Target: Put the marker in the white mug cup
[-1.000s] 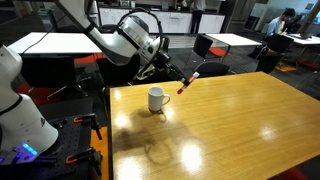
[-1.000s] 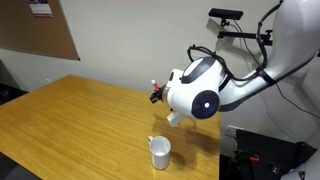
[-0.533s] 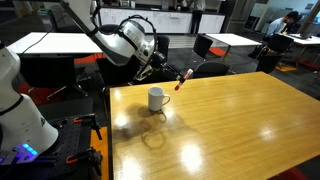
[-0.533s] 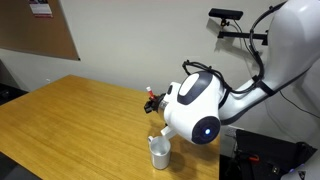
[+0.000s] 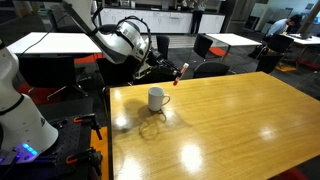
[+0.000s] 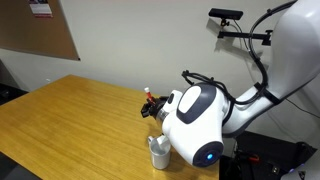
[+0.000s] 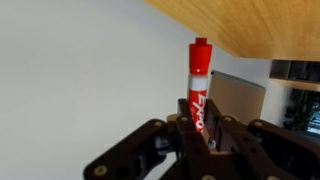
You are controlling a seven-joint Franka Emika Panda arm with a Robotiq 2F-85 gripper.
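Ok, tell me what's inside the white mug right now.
Nothing shows above the rim of the white mug; its own wall hides the bottom, so I cannot tell what lies there. The marker is outside it, clamped in the gripper.

white mug cup (image 5: pixel 156 98): small, upright | marker (image 5: pixel 182 70): red, tilted, pinched in my claw (image 7: pixel 198 125), aloft beside the mug

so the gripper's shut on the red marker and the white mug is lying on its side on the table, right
Not lying: the white mug cup stands upright on the table, as an exterior view shows. The gripper is shut on the red marker, as you say.
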